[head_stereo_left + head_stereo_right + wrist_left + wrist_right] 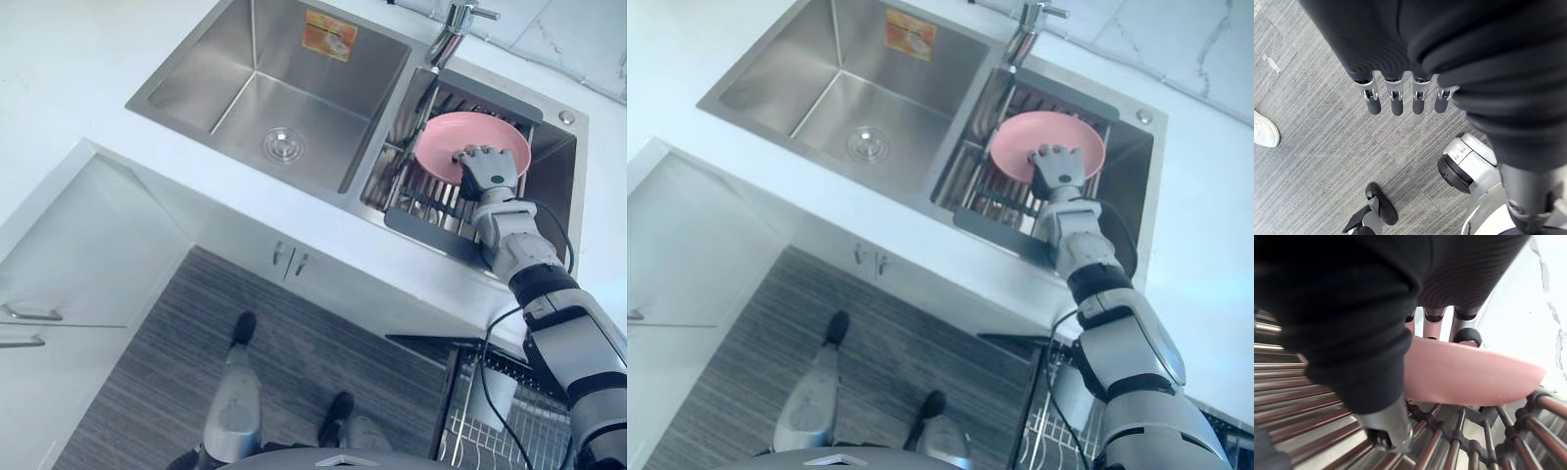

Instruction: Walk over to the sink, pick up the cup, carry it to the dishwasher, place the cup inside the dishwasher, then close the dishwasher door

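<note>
1. The right hand (487, 168) reaches over the front edge of the table into the sink's right basin and pinches the near rim of a pink bowl (460, 135). In the right wrist view its fingers (1466, 335) lie on the far side of the rim and its thumb (1388, 428) sits under the near side, with the rim between them.
2. The left hand (1396, 95) hangs over the grey floor (1312, 166), its fingers straight, side by side and touching nothing. A person's white shoe (1263, 129) stands on that floor, well apart from the hand.
3. Nearest the robot, under the right arm and below the table's edge, a dishwasher's wire rack (534, 436) stands pulled out.
4. Above the rack runs the white table (59, 59). Its cabinet fronts carry a pair of small handles (289, 259).
5. A double steel sink (304, 108) is set into the table. The left basin has a round drain (283, 145) in its floor and a sticker (330, 35) on its far wall.
6. The right basin holds a draining rack of metal bars (1449, 445). The pink bowl rests on these bars, tilted, at the rack's far end, with the hand at its near rim.
7. Behind the bowl, at the back of the divider between the basins, stands the chrome tap (453, 29). A pale veined wall (578, 44) rises beyond it.
</note>
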Controlling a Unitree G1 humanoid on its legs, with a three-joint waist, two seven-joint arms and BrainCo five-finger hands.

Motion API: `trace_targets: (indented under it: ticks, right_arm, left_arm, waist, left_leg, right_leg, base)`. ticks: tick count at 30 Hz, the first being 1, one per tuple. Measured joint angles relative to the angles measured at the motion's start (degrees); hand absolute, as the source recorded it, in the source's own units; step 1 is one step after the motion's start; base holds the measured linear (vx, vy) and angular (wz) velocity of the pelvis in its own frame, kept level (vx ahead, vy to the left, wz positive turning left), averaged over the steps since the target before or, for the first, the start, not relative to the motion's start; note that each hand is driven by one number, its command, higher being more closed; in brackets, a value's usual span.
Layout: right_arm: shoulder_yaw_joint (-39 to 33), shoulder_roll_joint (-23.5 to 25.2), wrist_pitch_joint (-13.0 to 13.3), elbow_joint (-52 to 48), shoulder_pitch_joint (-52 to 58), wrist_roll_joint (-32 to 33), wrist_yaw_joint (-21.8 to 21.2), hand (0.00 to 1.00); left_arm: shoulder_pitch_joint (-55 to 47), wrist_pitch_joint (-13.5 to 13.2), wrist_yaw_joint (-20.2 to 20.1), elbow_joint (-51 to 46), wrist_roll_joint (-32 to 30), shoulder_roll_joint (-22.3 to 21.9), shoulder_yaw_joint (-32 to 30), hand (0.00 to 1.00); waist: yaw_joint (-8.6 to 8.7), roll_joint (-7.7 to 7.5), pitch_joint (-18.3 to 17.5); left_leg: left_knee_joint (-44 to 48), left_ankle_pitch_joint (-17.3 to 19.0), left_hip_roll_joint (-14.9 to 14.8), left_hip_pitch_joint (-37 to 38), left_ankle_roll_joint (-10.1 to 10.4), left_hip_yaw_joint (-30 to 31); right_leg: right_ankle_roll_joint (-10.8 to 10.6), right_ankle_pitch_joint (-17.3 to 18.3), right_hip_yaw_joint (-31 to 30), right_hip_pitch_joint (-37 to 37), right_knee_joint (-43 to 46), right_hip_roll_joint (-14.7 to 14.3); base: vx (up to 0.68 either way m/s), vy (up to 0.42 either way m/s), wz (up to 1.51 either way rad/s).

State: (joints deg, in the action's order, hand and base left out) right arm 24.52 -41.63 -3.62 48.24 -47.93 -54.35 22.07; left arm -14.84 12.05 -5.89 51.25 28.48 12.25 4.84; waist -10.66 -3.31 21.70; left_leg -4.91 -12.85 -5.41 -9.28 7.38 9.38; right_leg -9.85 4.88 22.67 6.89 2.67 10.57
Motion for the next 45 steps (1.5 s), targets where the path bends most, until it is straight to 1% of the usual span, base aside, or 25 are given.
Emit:
trace_targets:
  ticks: [3,8,11,12,15,20,23,26,28,30,33,36,39,41,45]
  right_arm:
    - [0.0,0.0,0.2,0.0,0.0,0.6,0.7,1.0]
    - [0.0,-1.2,2.1,-0.5,0.0,3.1,3.7,1.0]
    - [-0.1,-2.1,2.6,-2.7,-0.1,3.6,5.2,1.0]
    - [-0.5,-2.4,2.9,-3.8,-0.4,4.7,6.6,1.0]
    - [-0.8,-2.9,3.5,-6.0,-0.8,5.6,8.3,1.0]
    - [-3.4,-2.9,4.1,-9.5,-0.8,5.6,8.5,1.0]
    - [-4.5,-2.9,4.6,-11.7,0.3,5.6,7.3,1.0]
    - [-4.7,-2.9,4.7,-11.9,1.0,5.6,5.3,1.0]
    - [-5.0,-2.9,4.9,-12.0,2.7,5.6,3.8,1.0]
    - [-5.0,-2.9,4.9,-12.0,3.3,5.6,2.0,1.0]
    - [-5.0,-2.9,4.6,-12.0,4.1,5.8,0.7,1.0]
    - [-5.0,-2.9,4.5,-11.9,4.6,8.2,-0.6,1.0]
    - [-5.6,-2.8,4.4,-11.7,4.6,12.8,-1.1,1.0]
    - [-7.7,-2.1,3.9,-11.1,4.6,16.7,-2.8,1.0]
    - [-9.2,-0.9,3.4,-10.0,4.6,16.9,-2.8,1.0]
  left_arm:
    - [0.0,0.0,0.0,0.0,-0.1,0.0,0.0,0.0]
    - [0.0,-0.1,0.1,0.0,-0.6,-0.1,-0.1,0.0]
    - [-0.4,-0.1,0.2,0.0,-0.6,-0.3,-0.2,0.0]
    - [-0.4,-0.1,0.2,0.0,-0.6,-0.5,-0.3,0.0]
    - [-0.5,-0.1,0.2,0.4,-0.6,-0.8,-0.3,0.0]
    - [-0.5,-0.7,0.3,1.2,-1.9,-1.2,-0.9,0.0]
    - [-0.7,-0.6,0.5,1.8,-2.8,-1.3,-1.1,0.0]
    - [-1.1,-0.4,0.5,1.8,-3.0,-1.3,-1.3,0.0]
    - [-1.5,-0.2,0.6,2.0,-3.9,-1.3,-1.4,0.0]
    - [-1.6,0.0,0.6,2.2,-3.9,-1.5,-1.5,0.0]
    - [-1.7,0.3,0.6,2.2,-3.9,-1.5,-1.7,0.0]
    - [-1.7,0.3,0.6,2.2,-3.9,-1.5,-2.0,0.0]
    - [-1.7,0.3,0.7,2.3,-3.9,-1.5,-2.0,0.0]
    - [-1.7,0.3,0.7,2.3,-3.9,-1.5,-2.0,0.0]
    - [-1.7,0.3,0.9,2.4,-3.9,-1.6,-2.5,0.0]
  waist:
    - [0.07,-0.01,0.0]
    - [0.29,0.02,0.0]
    - [0.98,0.14,-0.2]
    - [1.12,0.34,-0.3]
    - [1.4,0.66,-0.7]
    - [1.76,0.86,-1.0]
    - [1.97,0.91,-2.5]
    - [2.05,0.88,-3.3]
    - [1.86,0.81,-4.7]
    - [1.89,0.85,-5.2]
    - [1.92,0.75,-5.6]
    - [1.83,0.64,-5.6]
    - [1.85,0.61,-5.7]
    - [1.85,0.56,-5.7]
    - [1.98,0.48,-6.0]
  left_leg:
    - [0.0,-0.1,0.0,0.0,0.0,0.0]
    - [0.0,-0.2,0.1,0.1,-0.1,0.1]
    - [0.0,-0.2,0.3,0.5,-0.1,0.2]
    - [0.0,-0.2,0.3,0.4,-0.1,0.2]
    - [0.0,-0.2,0.3,0.5,-0.1,0.2]
    - [0.0,-0.2,0.3,1.3,-0.2,0.0]
    - [0.0,-0.1,0.3,1.7,-0.1,-0.2]
    - [0.0,0.0,0.3,2.3,-0.1,-0.4]
    - [0.0,0.2,0.3,2.3,-0.2,-0.5]
    - [0.0,0.2,0.3,2.3,-0.2,-0.6]
    - [0.0,0.2,0.3,2.3,-0.2,-0.7]
    - [0.0,0.2,0.3,2.3,-0.3,-0.7]
    - [0.0,0.2,0.3,2.3,-0.3,-0.7]
    - [0.0,0.1,0.3,2.4,-0.3,-0.7]
    - [0.0,0.1,0.3,2.6,-0.2,-0.7]
  right_leg:
    - [-0.1,-0.1,0.0,0.1,-0.1,0.0]
    - [-0.8,-0.7,0.2,0.3,-0.3,0.0]
    - [-0.9,-0.9,0.4,1.0,-0.8,0.1]
    - [-0.9,-0.9,0.4,1.0,-0.9,0.1]
    - [-0.8,-1.1,0.4,1.2,-1.3,0.1]
    - [-0.9,-1.3,0.3,2.1,-1.4,0.1]
    - [-0.9,-1.3,0.2,2.5,-1.6,0.1]
    - [-0.8,-1.2,0.1,3.0,-1.7,0.1]
    - [-0.6,-1.1,0.0,3.0,-1.8,0.1]
    - [-0.5,-1.1,-0.1,3.0,-2.0,0.1]
    - [-0.5,-1.2,-0.1,3.0,-2.1,0.1]
    - [-0.4,-1.2,-0.1,3.0,-2.1,0.1]
    - [-0.4,-1.2,-0.1,3.1,-2.1,0.1]
    - [-0.4,-1.2,-0.1,3.2,-2.1,0.1]
    - [-0.4,-1.2,-0.1,3.3,-2.1,0.1]
  base:
    - [0.0,0.0,0.0]
    - [0.0,0.0,0.0]
    - [0.0,0.004,0.03]
    - [0.0,0.0,0.0]
    - [0.0,0.0,0.0]
    - [0.01,-0.003,-0.01]
    - [0.0,0.0,0.0]
    - [0.0,-0.001,-0.01]
    - [0.0,0.0,0.0]
    - [0.0,0.0,0.0]
    - [0.0,0.0,0.0]
    - [0.0,0.0,0.0]
    - [0.0,0.0,0.0]
    - [0.0,0.0,0.0]
    - [0.0,0.0,0.0]
